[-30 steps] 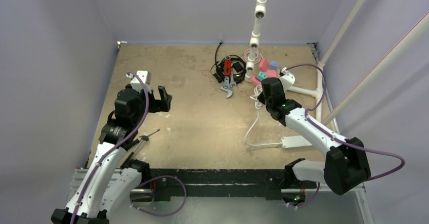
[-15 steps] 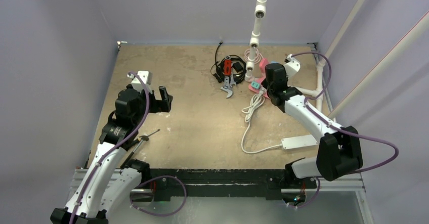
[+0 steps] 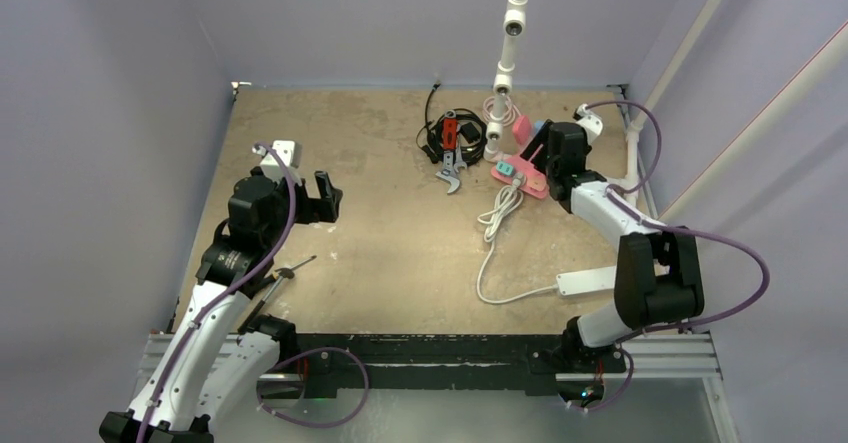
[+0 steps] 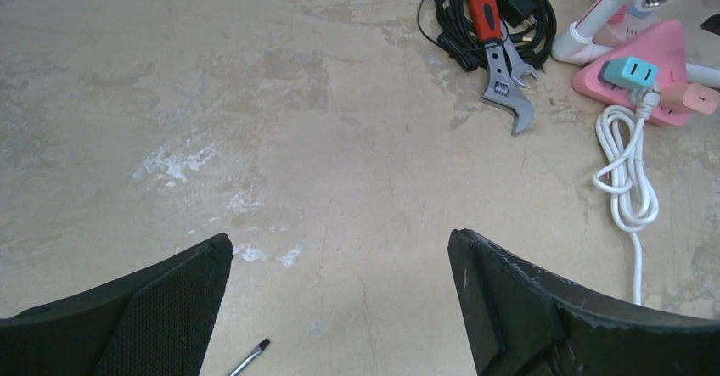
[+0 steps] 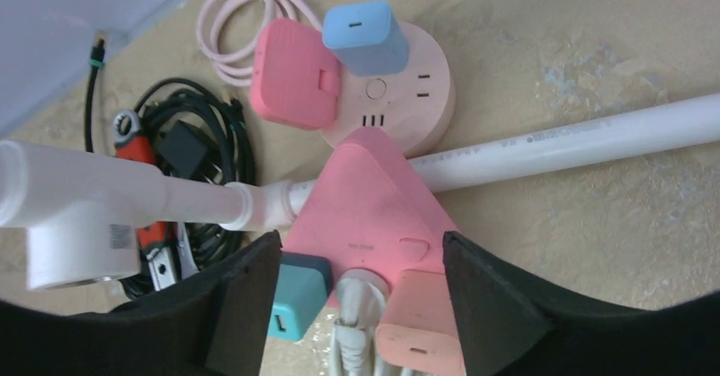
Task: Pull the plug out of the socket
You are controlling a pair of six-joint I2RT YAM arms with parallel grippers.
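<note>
- My left hand (image 4: 338, 240) hangs over the bare left part of the tabletop (image 3: 380, 233), jaws wide and gripping nothing.
- A screwdriver (image 3: 287, 275) lies on the near left, close to that arm.
- Towards the far middle there is a coil of black cable (image 4: 533, 21), with a red-handled wrench (image 4: 497, 53) lying across it.
- A white pipe (image 5: 552, 143) runs over the tabletop just right of the coil. It passes under the tip of a pink triangular hub (image 5: 374, 198).
- That hub carries a teal plug (image 5: 293, 295) on its near edge. A white cord (image 4: 628, 181) loops away from the hub towards me.
- The socket (image 5: 416, 96) lies flat at the far right, just behind the triangular hub. Its pink cord (image 5: 229, 19) is coiled to its left.
- The plug (image 5: 365, 36) sits in the socket at the far rim, leaning a little. A pink block (image 5: 293, 75) touches it on the left.
- My right hand (image 5: 361, 238) is above the triangular hub with its jaws spread to either side, and I see nothing clamped between them. The plug is beyond the fingertips, clear of them.
- A white power strip (image 3: 590, 281) lies near the right arm, at the end of the white cord.
</note>
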